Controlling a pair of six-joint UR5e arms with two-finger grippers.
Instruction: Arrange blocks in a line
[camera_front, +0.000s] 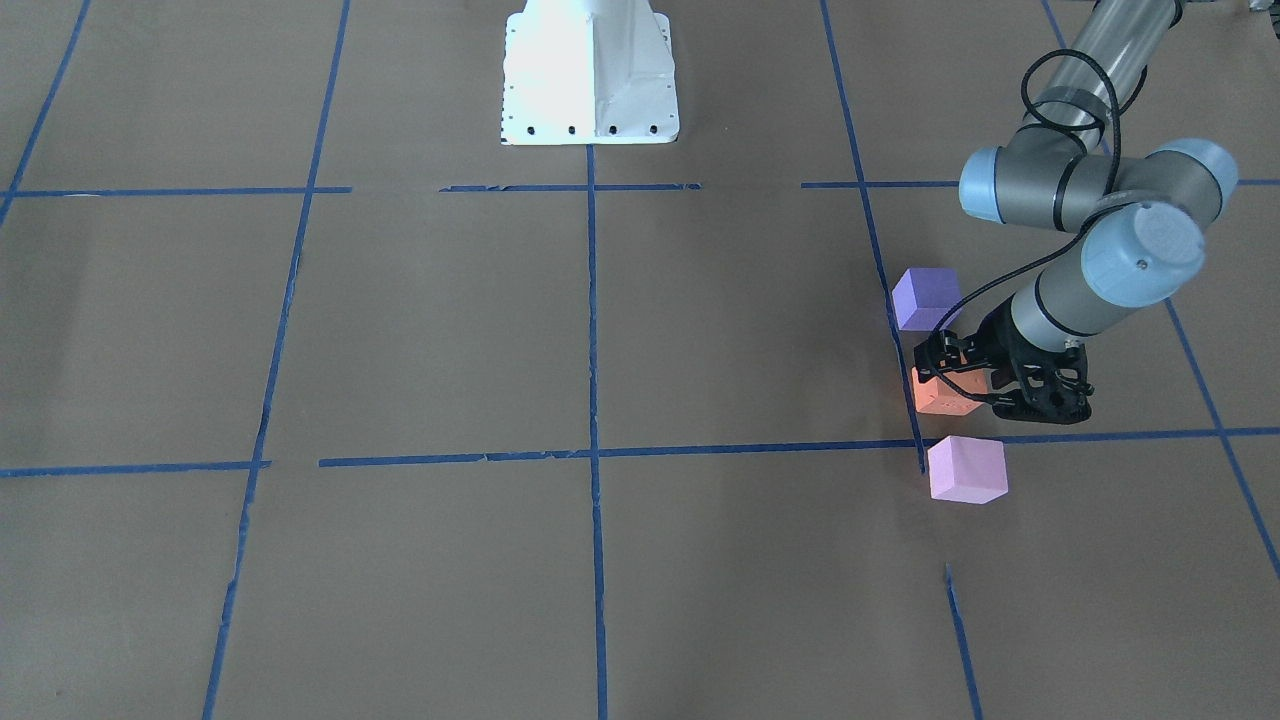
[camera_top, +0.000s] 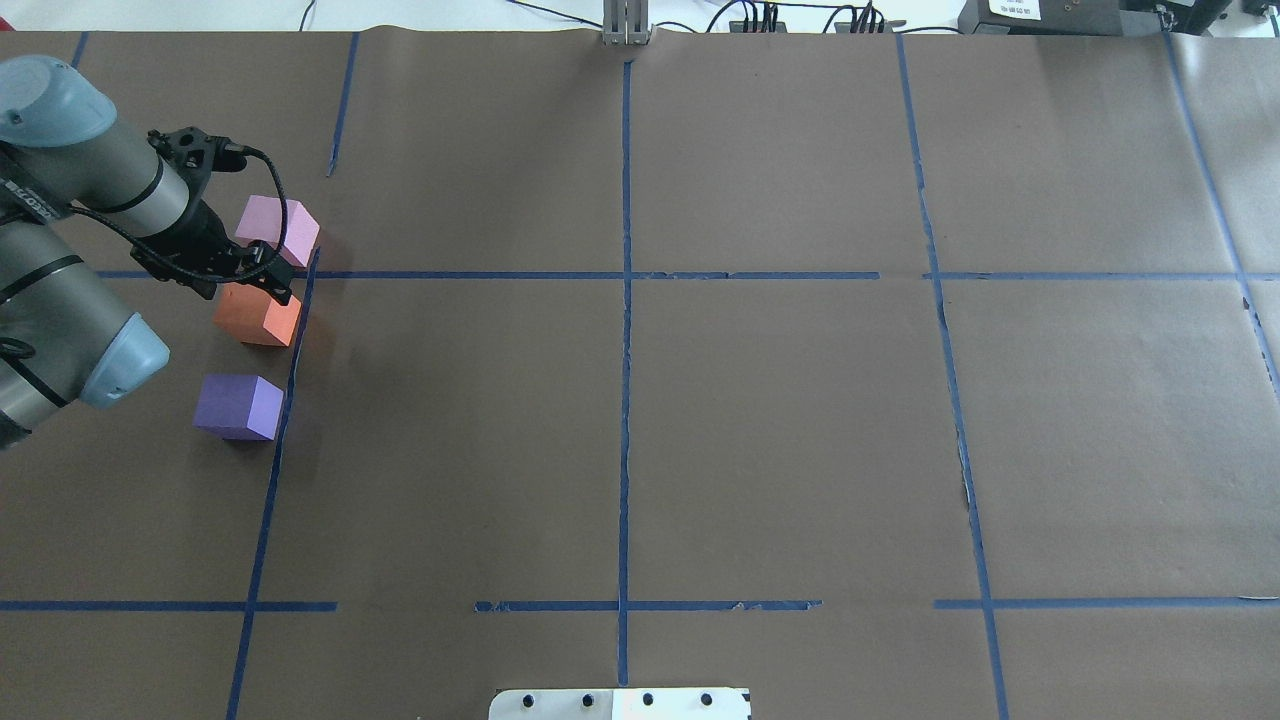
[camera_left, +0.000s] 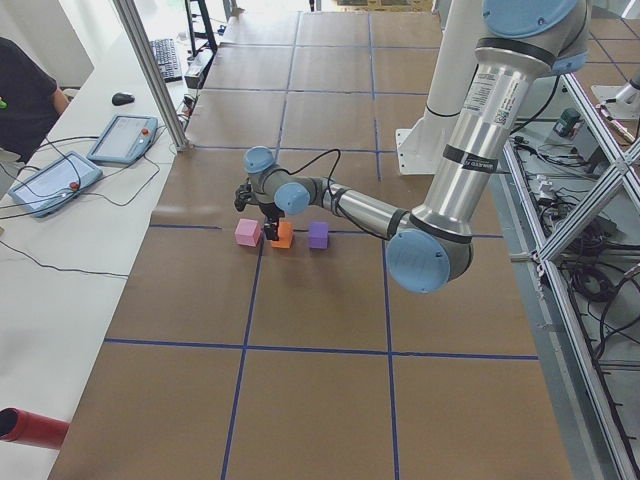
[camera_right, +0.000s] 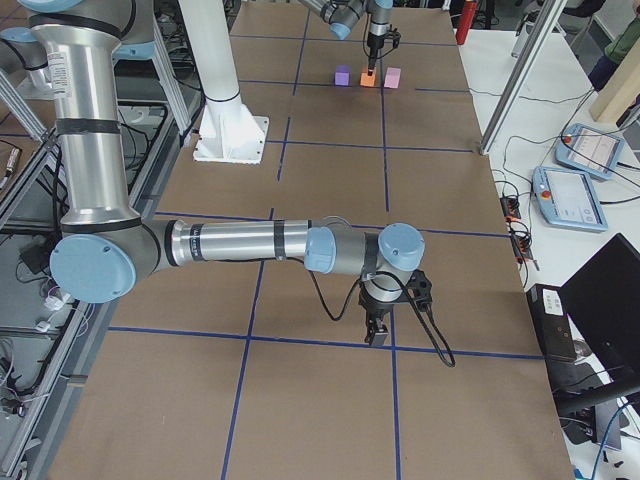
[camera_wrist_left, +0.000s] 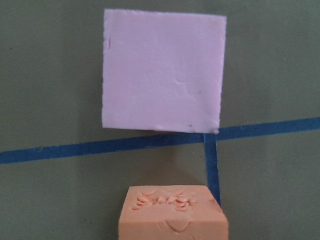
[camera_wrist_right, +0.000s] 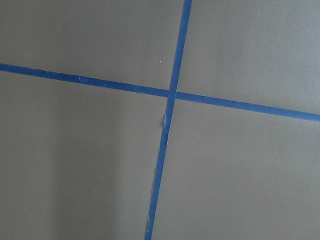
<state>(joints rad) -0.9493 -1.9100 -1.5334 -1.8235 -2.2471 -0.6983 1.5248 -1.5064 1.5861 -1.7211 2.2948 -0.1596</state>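
Table is covered in brown paper with a blue tape grid, torn in spots. White bench runs along the operators' side and carries teach pendants, keyboard, mouse and loose cables. Aluminium post stands at the table edge. Red cylinder lies at the bench's near end. Person in black is at the bench. Light is even, shadows soft.
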